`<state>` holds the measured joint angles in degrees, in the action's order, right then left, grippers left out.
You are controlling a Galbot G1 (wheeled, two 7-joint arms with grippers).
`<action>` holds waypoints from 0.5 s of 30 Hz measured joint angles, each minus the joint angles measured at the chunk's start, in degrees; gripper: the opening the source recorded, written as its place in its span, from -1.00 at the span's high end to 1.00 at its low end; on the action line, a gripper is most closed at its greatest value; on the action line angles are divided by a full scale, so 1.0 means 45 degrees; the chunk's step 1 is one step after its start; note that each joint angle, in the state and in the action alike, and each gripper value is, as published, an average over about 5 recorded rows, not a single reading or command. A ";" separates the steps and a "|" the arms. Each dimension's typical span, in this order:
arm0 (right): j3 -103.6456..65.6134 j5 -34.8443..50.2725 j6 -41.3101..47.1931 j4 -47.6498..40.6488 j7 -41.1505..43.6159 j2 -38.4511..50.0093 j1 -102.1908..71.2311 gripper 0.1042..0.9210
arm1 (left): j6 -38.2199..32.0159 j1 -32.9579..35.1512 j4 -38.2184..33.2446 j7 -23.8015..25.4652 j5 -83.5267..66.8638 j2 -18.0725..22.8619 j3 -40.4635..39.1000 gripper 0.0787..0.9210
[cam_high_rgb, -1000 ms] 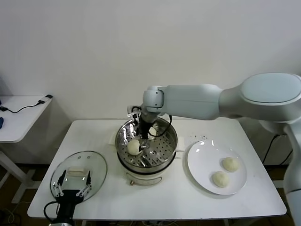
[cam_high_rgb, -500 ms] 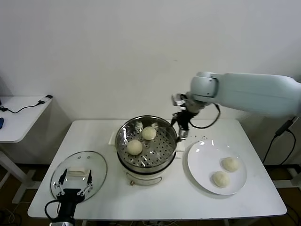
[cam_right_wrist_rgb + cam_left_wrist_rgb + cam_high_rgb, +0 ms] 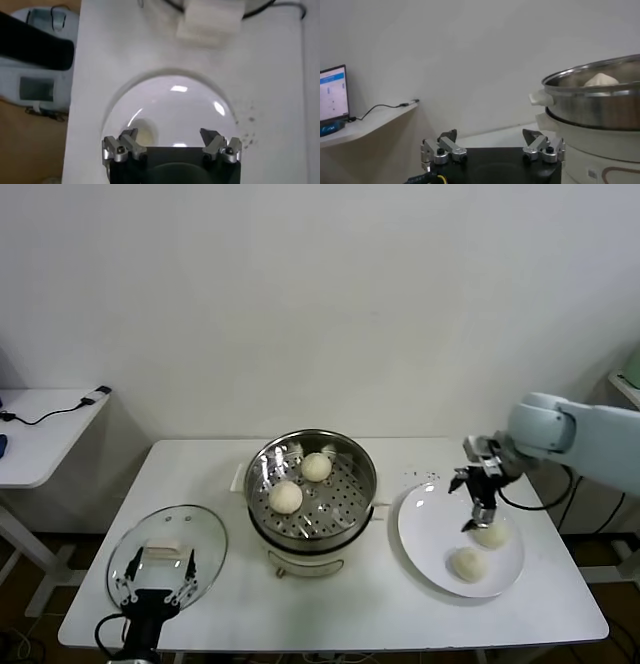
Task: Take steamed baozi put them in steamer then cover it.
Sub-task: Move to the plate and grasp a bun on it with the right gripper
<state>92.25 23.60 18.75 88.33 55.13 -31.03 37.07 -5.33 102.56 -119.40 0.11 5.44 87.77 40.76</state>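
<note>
1. Since a second ago, the right gripper (image 3: 479, 496) has left the steamer (image 3: 311, 484) and swung out over the plate (image 3: 430, 529); it now hangs with jaws spread wide and nothing in them.
2. Two baozi sit on the plate: the far one (image 3: 490, 534) lies to the right of the fingertips, the near one (image 3: 467, 564) a little closer to the robot. Both are round, so no long axis matters; judging by position, the hand must still move right as well as down to reach the far one.
3. In the right wrist view one baozi (image 3: 141, 133) shows near one finger rather than centred between the jaws.
4. The steamer holds two more baozi (image 3: 286, 497), side by side on the perforated tray, and stands uncovered.
5. The lid (image 3: 165, 552) lies flat on the table, left of the steamer.
6. The left gripper (image 3: 155, 586) waits over the lid's near edge, jaws released and empty; it is the nearer arm for covering.
</note>
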 measured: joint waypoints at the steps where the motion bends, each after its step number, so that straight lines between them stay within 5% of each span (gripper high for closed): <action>1: -0.0139 -0.0215 -0.0036 -0.0039 -0.0017 0.0089 -0.0289 -0.76 | 0.0001 0.0005 0.0015 -0.0003 0.0004 0.0002 0.0021 -0.77; 15: -0.1971 -0.1989 -0.0301 -0.1169 -0.0113 0.0018 -0.3665 -0.76 | 0.0005 0.0002 0.0293 -0.0024 0.0118 0.0098 0.0223 -0.77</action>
<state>83.38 14.65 17.40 83.07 54.62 -30.95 20.58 -5.31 102.57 -118.08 0.01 5.97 88.21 41.77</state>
